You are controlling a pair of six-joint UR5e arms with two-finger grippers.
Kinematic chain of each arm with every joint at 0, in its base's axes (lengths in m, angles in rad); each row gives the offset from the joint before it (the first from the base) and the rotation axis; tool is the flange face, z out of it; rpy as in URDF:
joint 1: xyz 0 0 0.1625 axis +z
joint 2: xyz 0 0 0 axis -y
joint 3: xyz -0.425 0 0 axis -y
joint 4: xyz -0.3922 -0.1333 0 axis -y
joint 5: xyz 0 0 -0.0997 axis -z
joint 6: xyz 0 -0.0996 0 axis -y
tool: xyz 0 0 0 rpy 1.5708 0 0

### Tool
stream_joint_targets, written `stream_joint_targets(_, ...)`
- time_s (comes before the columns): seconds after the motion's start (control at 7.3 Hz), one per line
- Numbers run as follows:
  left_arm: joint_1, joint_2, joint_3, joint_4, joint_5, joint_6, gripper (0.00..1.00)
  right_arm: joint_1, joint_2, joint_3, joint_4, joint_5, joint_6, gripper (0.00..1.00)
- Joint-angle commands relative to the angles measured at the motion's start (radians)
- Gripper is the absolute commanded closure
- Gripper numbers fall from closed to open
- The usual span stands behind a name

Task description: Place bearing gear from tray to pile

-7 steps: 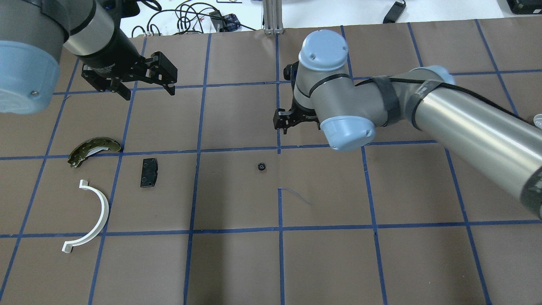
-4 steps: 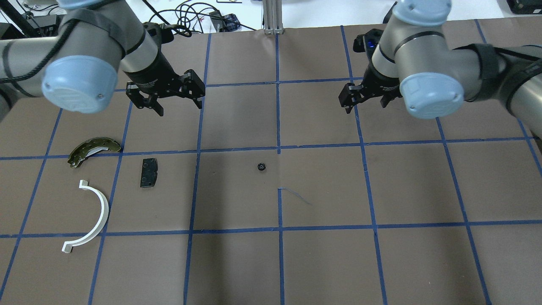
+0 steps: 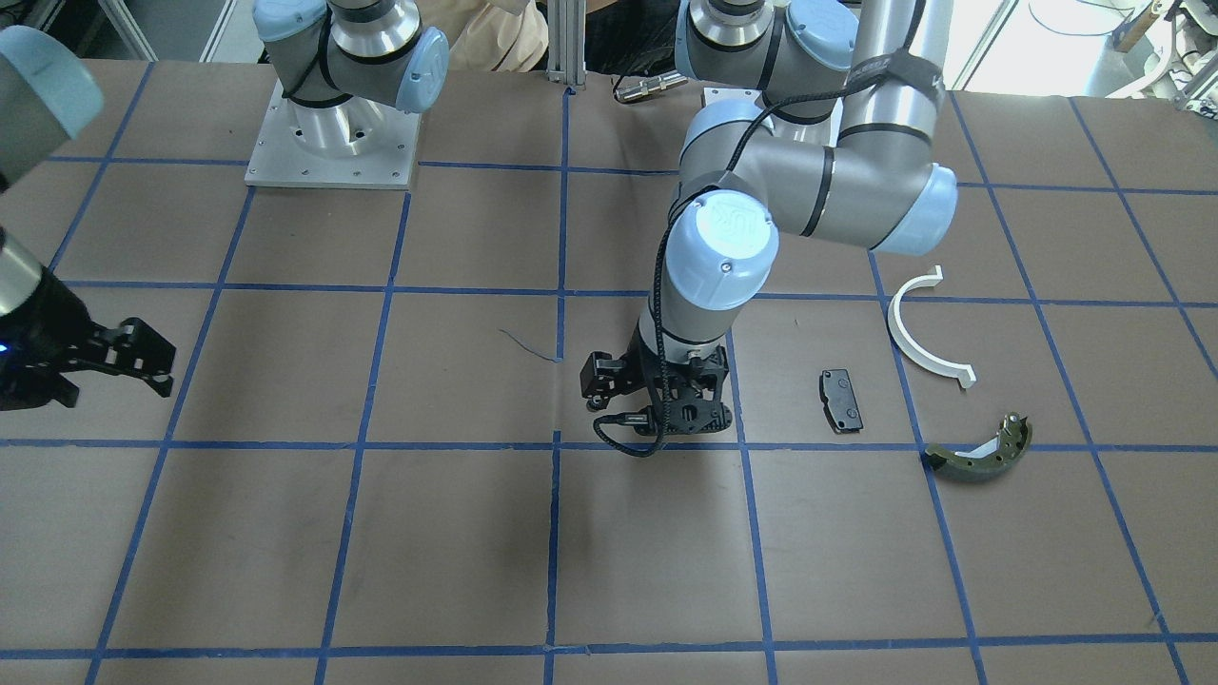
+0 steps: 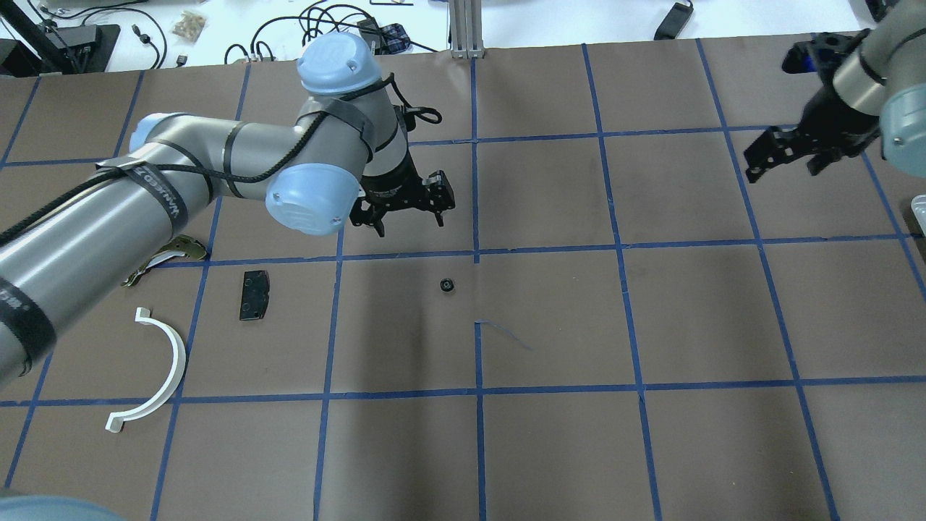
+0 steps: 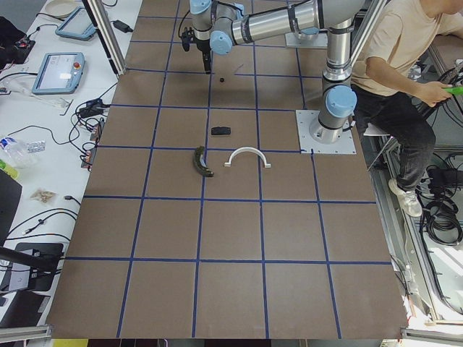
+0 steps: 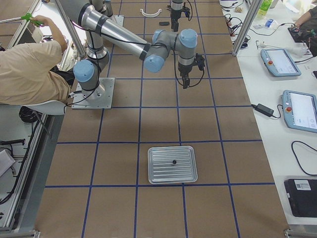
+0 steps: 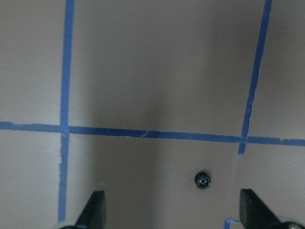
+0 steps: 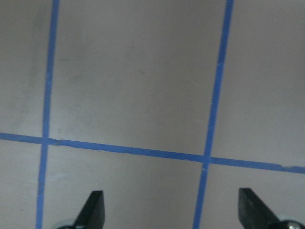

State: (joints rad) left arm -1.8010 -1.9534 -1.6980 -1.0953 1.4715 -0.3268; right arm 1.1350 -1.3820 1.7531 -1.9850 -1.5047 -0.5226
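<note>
A small black bearing gear (image 4: 446,285) lies on the brown table near its centre, apart from the pile; it shows in the left wrist view (image 7: 203,180) between and ahead of the fingers. My left gripper (image 4: 409,223) is open and empty, hovering just behind the gear. My right gripper (image 4: 785,170) is open and empty at the far right. The pile lies at the left: a white half-ring (image 4: 170,362), a black pad (image 4: 254,295) and an olive brake shoe (image 4: 184,250), partly hidden by my left arm. A silver tray (image 6: 185,173) holds another small black part (image 6: 174,162).
Blue tape lines (image 4: 476,253) grid the table. The tray's corner (image 4: 919,210) shows at the overhead view's right edge. Cables and an aluminium post (image 4: 466,29) lie beyond the far edge. A seated person (image 5: 405,65) is behind the robot's bases.
My left arm has swung right from over the far left to just behind the gear. My right arm has drawn back from the centre to the far right. The gear has not moved.
</note>
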Motion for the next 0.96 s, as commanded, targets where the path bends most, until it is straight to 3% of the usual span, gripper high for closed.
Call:
stream_joint_targets(0.0, -0.047, -0.061, -0.058, 0.107, 0.012, -0.049, 0.0, -0.223, 0.011, -0.015, -0.008, -0.006, -0.191, 0.0)
stream_joint_targets(0.41, -0.086, -0.094, -0.075, 0.11, 0.021, -0.074, 0.0, -0.384, 0.068, -0.029, -0.052, -0.019, -0.369, 0.0)
stream_joint_targets(0.55, -0.087, -0.097, -0.09, 0.11, 0.023, -0.066, 0.0, -0.411, 0.168, -0.077, -0.155, -0.023, -0.464, 0.0)
stream_joint_targets(0.82, -0.09, -0.107, -0.097, 0.112, 0.027, -0.07, 0.07, -0.463, 0.315, -0.206, -0.166, -0.014, -0.517, 0.0)
